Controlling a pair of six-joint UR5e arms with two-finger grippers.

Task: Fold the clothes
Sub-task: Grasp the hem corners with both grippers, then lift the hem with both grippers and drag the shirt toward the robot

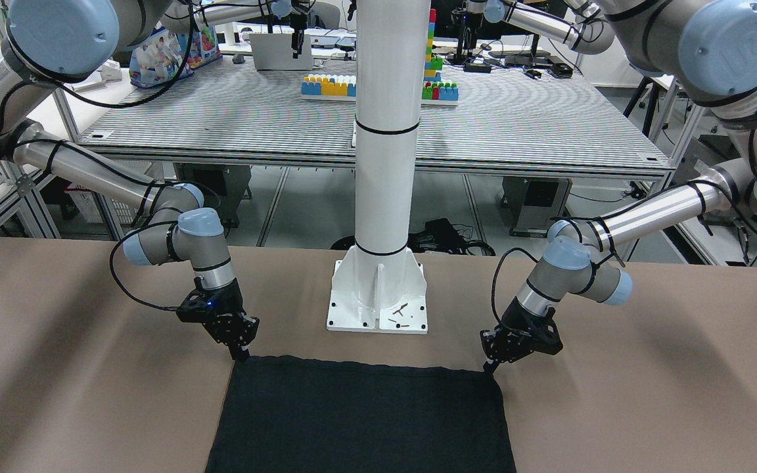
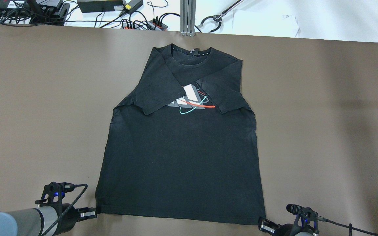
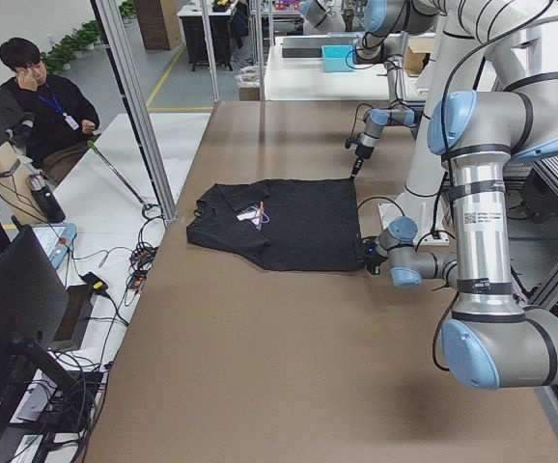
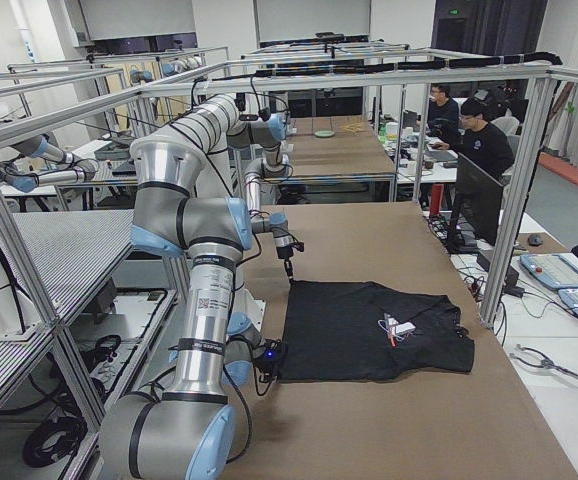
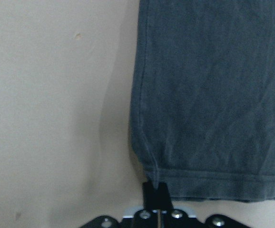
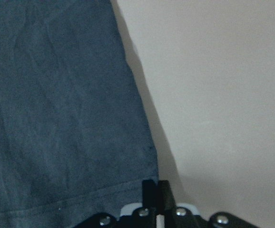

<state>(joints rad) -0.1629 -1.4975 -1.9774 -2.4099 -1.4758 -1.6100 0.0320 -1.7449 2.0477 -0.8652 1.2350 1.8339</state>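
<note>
The clothes are one black T-shirt (image 2: 182,154) lying flat on the brown table, collar at the far side, both sleeves folded in over a chest print. Its near hem shows in the front view (image 1: 359,407). My left gripper (image 2: 90,213) is at the hem's near left corner, and in the left wrist view (image 5: 155,190) its fingers are pressed together on that corner (image 5: 149,178). My right gripper (image 2: 262,224) is at the near right corner, and in the right wrist view (image 6: 155,187) it is closing on the hem corner (image 6: 149,178). Both corners lie low on the table.
The white pillar's base plate (image 1: 378,309) stands between my arms, just behind the hem. Cables and power supplies (image 2: 110,13) lie beyond the table's far edge. A monitor (image 3: 9,328) and seated people are off the table's far side.
</note>
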